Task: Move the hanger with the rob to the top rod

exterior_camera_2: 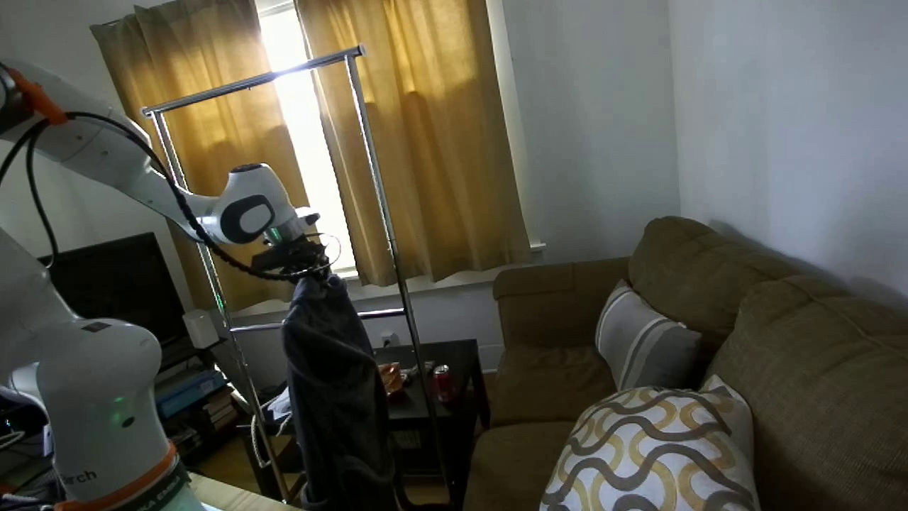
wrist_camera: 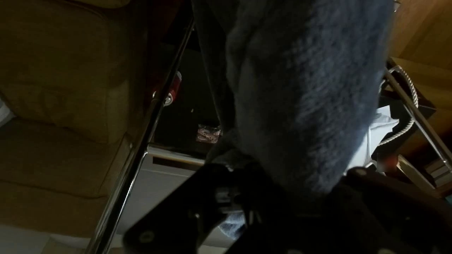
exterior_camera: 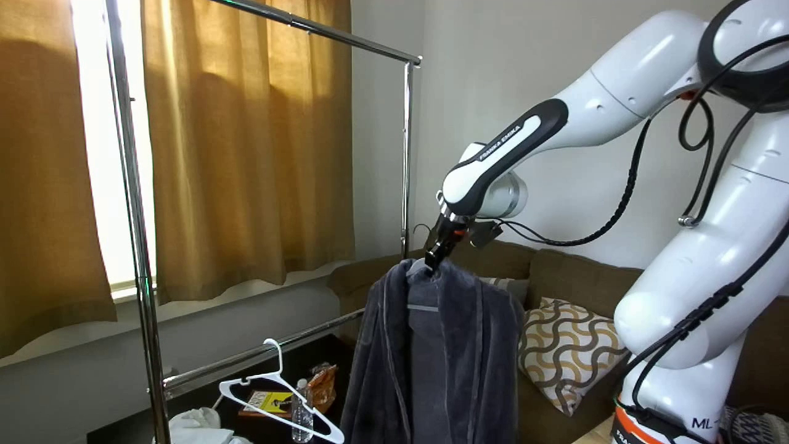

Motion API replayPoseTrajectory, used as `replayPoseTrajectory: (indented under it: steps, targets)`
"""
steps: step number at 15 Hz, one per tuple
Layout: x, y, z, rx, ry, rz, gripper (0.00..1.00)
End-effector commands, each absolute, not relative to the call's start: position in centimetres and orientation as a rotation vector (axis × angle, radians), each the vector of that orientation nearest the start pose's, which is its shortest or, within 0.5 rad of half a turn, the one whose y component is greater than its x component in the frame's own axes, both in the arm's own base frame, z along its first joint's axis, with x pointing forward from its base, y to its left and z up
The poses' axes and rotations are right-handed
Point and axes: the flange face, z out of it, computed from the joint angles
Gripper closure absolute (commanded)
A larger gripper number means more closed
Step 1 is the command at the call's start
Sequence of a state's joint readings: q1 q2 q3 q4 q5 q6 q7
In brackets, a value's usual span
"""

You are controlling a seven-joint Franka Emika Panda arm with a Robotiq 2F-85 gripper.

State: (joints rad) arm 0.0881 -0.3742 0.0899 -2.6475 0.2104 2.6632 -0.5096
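1. Hanging just below the gripper [exterior_camera: 434,260], the dark grey-blue robe [exterior_camera: 459,357] fills the lower middle of the frame in an exterior view, its front parted; the hanger [exterior_camera: 423,307] inside it crosses the gap between the lapels as a thin pale bar.
2. Clamped on the hanger at the robe's collar, the jaws stand closed, with cloth touching them. In the wrist view the robe runs from the top edge down to the gripper, and the lower middle of that frame is too dark to tell how narrow the gap is.
3. To the left of the robe, a white plastic hanger [exterior_camera: 275,375] is hooked on the lower bar [exterior_camera: 216,365] of the clothes rack [exterior_camera: 407,154], in the lower left of the frame.
4. Well above gripper and robe, and apart from both, the top rod [exterior_camera: 345,37] slants across the upper left to the upper middle.
5. Beyond the lower bar, a clear plastic bottle [exterior_camera: 302,410] stands near an orange snack bag [exterior_camera: 323,387] on a black table [exterior_camera_2: 461,358].
6. Farther back, a brown sofa [exterior_camera: 579,277] with a wavy-patterned cushion [exterior_camera: 567,351] spreads right of the robe, and mustard curtains [exterior_camera: 246,154] hang in the upper left.
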Motion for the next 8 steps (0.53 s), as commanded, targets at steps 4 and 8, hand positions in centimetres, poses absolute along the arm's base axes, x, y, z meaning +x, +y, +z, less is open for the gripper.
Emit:
replayPoseTrajectory:
  steps: [4, 8]
  targets:
    - [39.1, 7.8, 52.5, -2.997, -0.772, -0.827, 0.97]
    - [39.2, 9.2, 58.5, -2.956, -0.711, -1.013, 0.97]
